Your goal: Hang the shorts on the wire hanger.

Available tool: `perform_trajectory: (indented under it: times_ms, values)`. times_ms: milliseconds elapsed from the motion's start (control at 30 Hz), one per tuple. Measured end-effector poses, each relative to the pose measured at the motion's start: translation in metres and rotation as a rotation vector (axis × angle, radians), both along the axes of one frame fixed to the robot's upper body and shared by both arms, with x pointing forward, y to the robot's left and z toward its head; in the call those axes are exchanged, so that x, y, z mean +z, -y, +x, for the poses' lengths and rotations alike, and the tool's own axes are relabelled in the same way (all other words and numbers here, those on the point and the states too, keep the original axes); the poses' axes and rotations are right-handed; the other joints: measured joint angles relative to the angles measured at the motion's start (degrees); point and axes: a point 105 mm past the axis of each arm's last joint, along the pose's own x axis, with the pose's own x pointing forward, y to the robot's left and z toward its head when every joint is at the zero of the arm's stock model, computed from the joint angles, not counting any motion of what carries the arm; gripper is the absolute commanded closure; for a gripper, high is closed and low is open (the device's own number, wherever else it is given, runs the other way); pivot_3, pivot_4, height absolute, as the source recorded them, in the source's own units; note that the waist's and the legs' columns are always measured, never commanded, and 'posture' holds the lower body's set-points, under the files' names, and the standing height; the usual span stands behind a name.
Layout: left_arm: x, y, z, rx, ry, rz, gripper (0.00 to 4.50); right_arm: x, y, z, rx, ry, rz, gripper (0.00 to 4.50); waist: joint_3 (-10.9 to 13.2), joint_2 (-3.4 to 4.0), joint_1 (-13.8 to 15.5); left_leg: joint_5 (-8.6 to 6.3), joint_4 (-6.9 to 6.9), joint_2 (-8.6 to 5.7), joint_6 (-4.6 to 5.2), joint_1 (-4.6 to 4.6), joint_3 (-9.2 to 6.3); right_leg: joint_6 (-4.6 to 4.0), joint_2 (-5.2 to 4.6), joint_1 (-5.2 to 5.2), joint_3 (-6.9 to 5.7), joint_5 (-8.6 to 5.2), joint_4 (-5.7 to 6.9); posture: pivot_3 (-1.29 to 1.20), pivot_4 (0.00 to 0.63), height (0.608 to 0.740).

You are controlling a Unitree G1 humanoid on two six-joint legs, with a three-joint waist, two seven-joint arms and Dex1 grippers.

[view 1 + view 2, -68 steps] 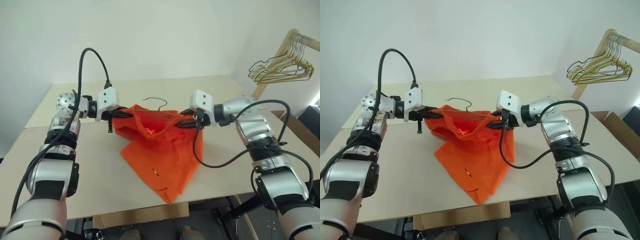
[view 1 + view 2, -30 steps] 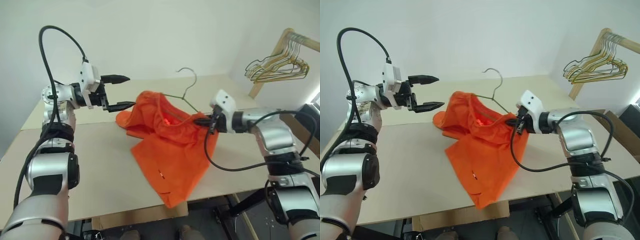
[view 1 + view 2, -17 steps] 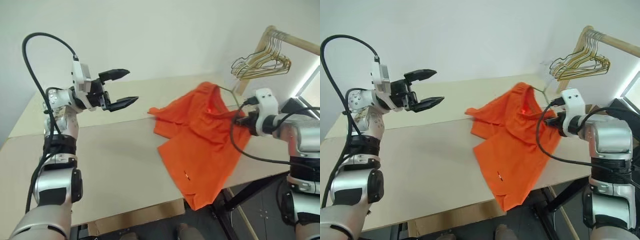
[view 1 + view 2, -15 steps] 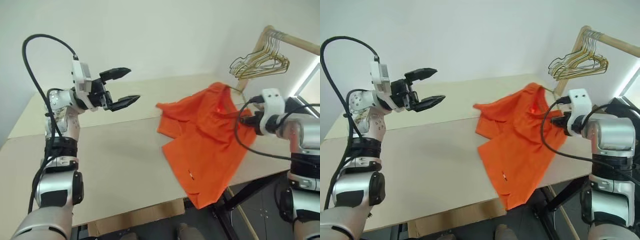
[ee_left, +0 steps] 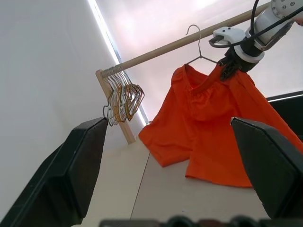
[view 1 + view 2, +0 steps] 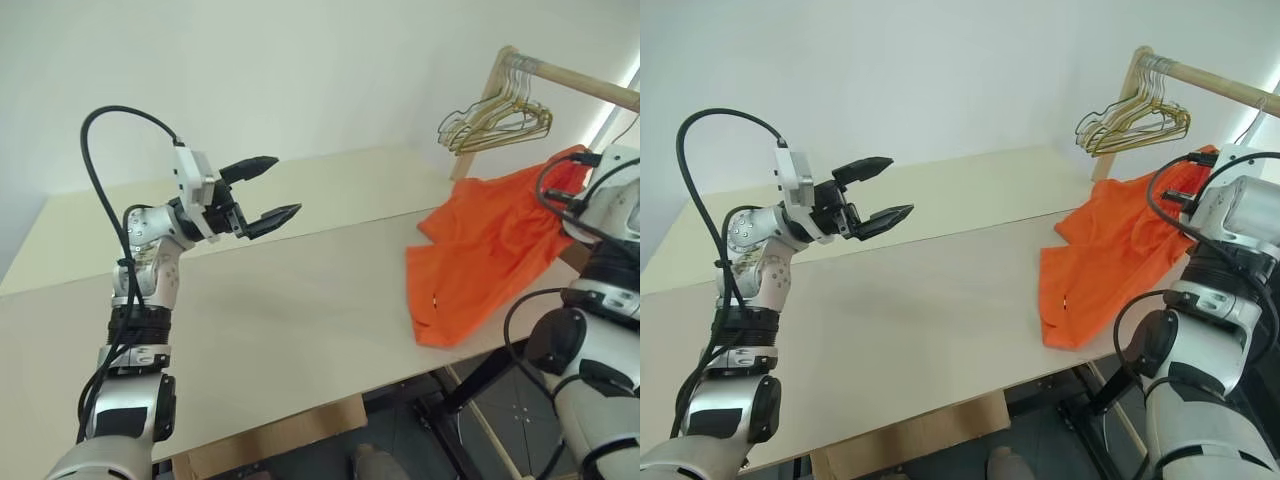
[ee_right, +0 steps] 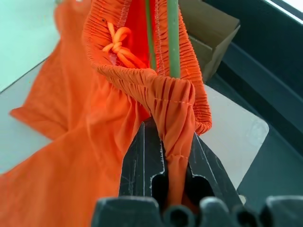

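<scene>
The orange shorts (image 6: 487, 245) hang from their gathered waistband, with the leg ends trailing on the table (image 6: 300, 290) near its right edge. My right gripper (image 7: 170, 137) is shut on a fold of that waistband. The wire hanger (image 5: 200, 57) sits inside the waistband; its green wire (image 7: 172, 38) runs up past the drawstring, and its hook (image 5: 192, 30) reaches up by the wooden rail (image 5: 189, 42). My left gripper (image 6: 287, 186) is open and holds nothing, well left of the shorts above the table.
A wooden rack rail (image 6: 575, 78) at the right carries a dense bunch of gold and green hangers (image 6: 495, 112). A cardboard box (image 7: 208, 26) lies on the floor below the shorts. The table's right edge falls away beside the rack.
The view has swung right. My right gripper has carried the shorts and hanger right, past the hanger bunch toward the rail. The left gripper stays open, drawn slightly back.
</scene>
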Motion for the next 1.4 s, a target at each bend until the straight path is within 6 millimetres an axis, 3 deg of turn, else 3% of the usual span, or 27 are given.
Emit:
perform_trajectory:
  times_ms: [233, 533, 700, 867, 1067, 1400]
  values:
    - [-0.006, 0.002, -0.004, 0.002, -0.009, 0.017, 0.0, 0.021, 0.027, 0.008, -0.107, 0.091, 0.011, 4.49, 0.0, 0.02, -0.3, -0.01, -0.37, -0.01, 0.02, 0.19, 0.23, 0.04, 0.06, 0.07, 0.24, -0.03, -0.21, -0.11, 0.0, 0.74]
    - [-0.012, -0.002, -0.006, 0.011, -0.029, 0.032, 0.0, 0.01, 0.044, 0.001, -0.144, 0.115, 0.097, 4.49, 0.0, 0.05, -0.1, -0.03, -0.38, -0.01, 0.05, 0.19, 0.34, 0.09, 0.05, 0.07, 0.32, -0.05, -0.3, -0.11, 0.0, 0.74]
    - [-0.009, 0.0, -0.008, 0.005, -0.021, 0.031, 0.0, 0.004, 0.048, -0.001, -0.152, 0.122, 0.134, 4.49, 0.1, 0.09, -0.2, -0.03, -0.4, -0.01, 0.05, 0.19, 0.41, 0.1, 0.06, 0.07, 0.38, -0.05, -0.29, -0.11, 0.0, 0.74]
    - [-0.005, 0.004, -0.016, -0.051, -0.026, -0.01, 0.0, 0.015, 0.047, 0.002, -0.147, 0.178, 0.165, 4.49, 0.1, 0.22, -0.2, -0.04, -0.45, 0.01, 0.07, 0.18, 0.47, 0.13, 0.08, 0.1, 0.45, -0.07, -0.3, -0.11, 0.0, 0.74]
    - [-0.016, 0.004, -0.022, -0.053, -0.053, -0.006, 0.0, 0.013, 0.046, 0.002, -0.151, 0.19, 0.195, 4.49, 0.2, 0.23, -0.1, -0.04, -0.42, 0.0, 0.07, 0.19, 0.48, 0.13, 0.08, 0.09, 0.45, -0.07, -0.29, -0.1, 0.0, 0.74]
    - [-0.015, 0.009, -0.026, -0.067, -0.041, -0.009, 0.0, 0.013, 0.048, 0.002, -0.172, 0.253, 0.285, 4.49, 0.2, 0.24, 0.0, -0.04, -0.44, 0.0, 0.08, 0.18, 0.49, 0.13, 0.09, 0.1, 0.46, -0.07, -0.34, -0.1, 0.0, 0.74]
